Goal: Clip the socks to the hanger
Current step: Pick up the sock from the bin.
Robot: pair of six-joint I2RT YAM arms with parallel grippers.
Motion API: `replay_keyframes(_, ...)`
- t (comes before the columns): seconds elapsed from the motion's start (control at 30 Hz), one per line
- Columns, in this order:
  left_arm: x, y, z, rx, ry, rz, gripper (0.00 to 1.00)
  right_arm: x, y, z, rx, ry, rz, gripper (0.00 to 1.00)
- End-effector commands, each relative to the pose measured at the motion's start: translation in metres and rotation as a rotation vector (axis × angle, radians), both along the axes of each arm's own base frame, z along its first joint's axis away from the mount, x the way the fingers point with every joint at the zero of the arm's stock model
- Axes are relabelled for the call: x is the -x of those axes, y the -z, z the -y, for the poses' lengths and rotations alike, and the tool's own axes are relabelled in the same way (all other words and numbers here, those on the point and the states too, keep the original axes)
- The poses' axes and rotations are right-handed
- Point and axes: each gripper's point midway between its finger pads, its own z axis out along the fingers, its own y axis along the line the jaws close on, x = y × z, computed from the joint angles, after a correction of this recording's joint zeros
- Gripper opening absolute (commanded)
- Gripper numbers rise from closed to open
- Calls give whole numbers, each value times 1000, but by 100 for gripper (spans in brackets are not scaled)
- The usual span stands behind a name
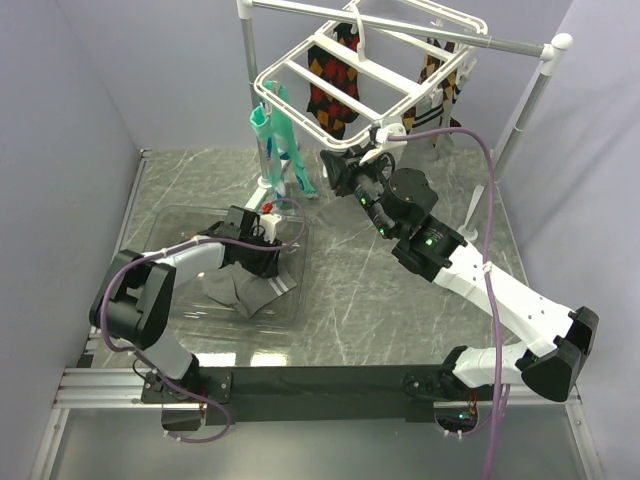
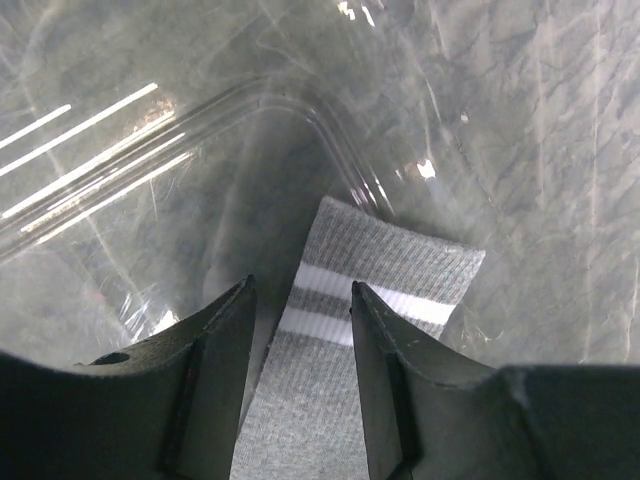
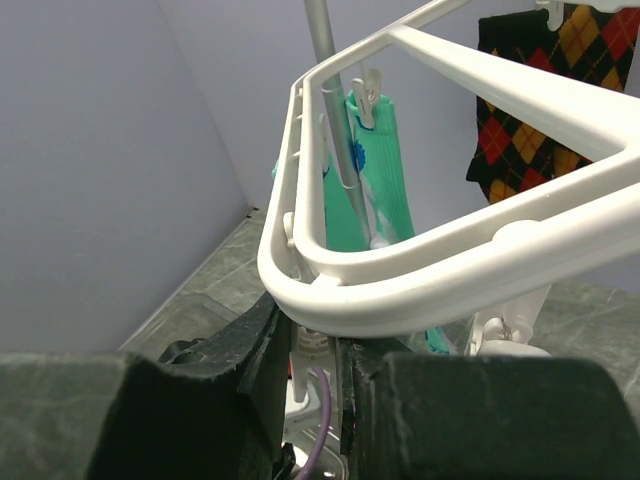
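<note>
Left gripper [image 2: 300, 290] being held spread astride cuff of grey sock [image 2: 390, 265] inside clear bin [image 2: 300, 110]. Right gripper [image 3: 312, 350] being pressed shut on hanger [image 3: 400, 285] rim, crowded by teal sock [image 3: 375, 160], argyle sock [image 3: 510, 140].

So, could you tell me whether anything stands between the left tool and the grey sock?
Nothing visible does. The left tool is inside the clear tub, open on either side of the sock at its striped cuff, with no other item in between.
</note>
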Motion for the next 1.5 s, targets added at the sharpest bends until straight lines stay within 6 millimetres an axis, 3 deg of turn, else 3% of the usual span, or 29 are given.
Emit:
replay_keyframes(0.0, -4, 4, 3, -3, 31, -12, 48, 5, -13, 12, 8, 21, 14, 0)
replay_keyframes(0.7, 14, 12, 14, -27, 150, -39, 43, 3, -15, 15, 21, 39, 10, 0)
replay_keyframes(0.87, 18, 25, 13, -92, 164, -63, 43, 3, -14, 14, 21, 37, 5, 0)
replay_keyframes(1.17, 15, 41, 11, -134, 146, -108, 8, 3, -16, 16, 25, 44, 10, 0)
replay_keyframes(1.33, 2, 24, 9, -107, 84, -42, 1, 0, -13, 11, 27, 37, -6, 0)
replay_keyframes(1.47, -28, -15, -3, -28, -49, 87, 1, -2, -13, 8, 15, 36, -19, 0)
